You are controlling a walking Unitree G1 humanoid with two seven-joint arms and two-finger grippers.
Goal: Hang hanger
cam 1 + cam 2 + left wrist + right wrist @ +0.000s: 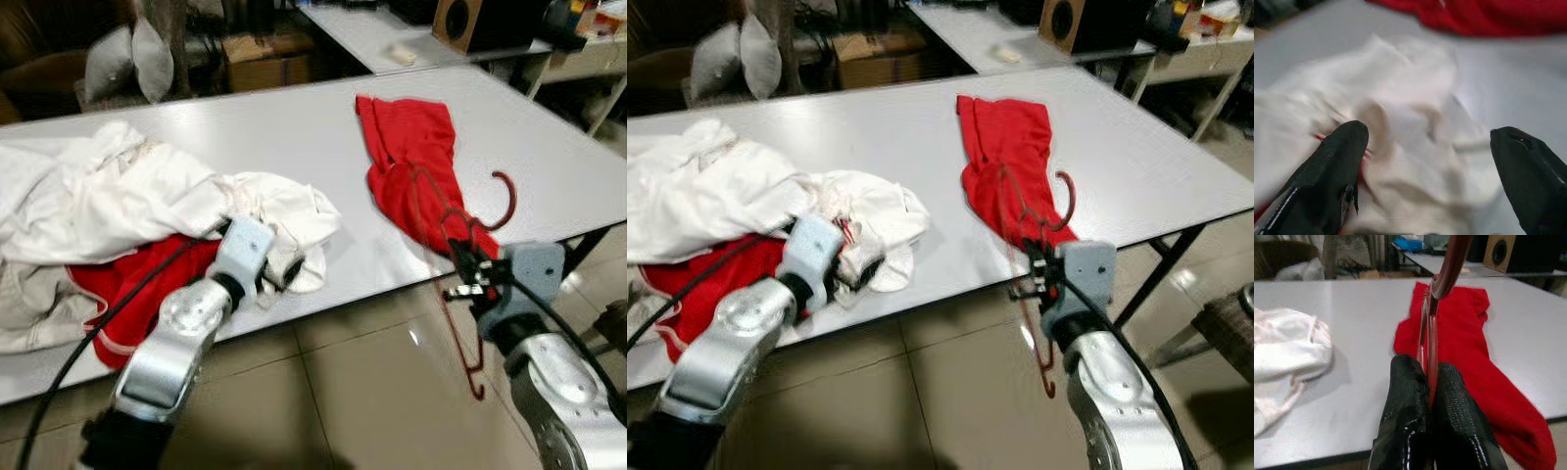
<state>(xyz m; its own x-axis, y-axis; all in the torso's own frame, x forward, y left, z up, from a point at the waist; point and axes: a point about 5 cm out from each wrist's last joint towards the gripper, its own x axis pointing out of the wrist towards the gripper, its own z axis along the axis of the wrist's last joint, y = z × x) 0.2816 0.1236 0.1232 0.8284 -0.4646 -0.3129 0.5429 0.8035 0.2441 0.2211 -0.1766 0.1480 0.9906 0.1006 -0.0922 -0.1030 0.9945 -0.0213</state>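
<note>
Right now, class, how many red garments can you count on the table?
2: one red garment lies spread near the table's right edge; another red garment sits partly under the white clothes pile, which may hide more.

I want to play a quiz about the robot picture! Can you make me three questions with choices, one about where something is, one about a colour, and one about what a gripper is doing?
1. Where does the red garment lie?
A. On the floor
B. On the white table
C. On a chair

2. What colour is the hanger?
A. Dark red
B. Blue
C. Yellow

3. What is the right gripper doing?
A. Hanging open
B. Pinching the white clothes
C. Shut on the hanger

Answers:
1 B, the garment is spread on the tabletop near its edge.
2 A, its hook and wire frame are dark red.
3 C, the right wrist view has both black fingers closed on the hanger; the left gripper is open over the white clothes.
</note>
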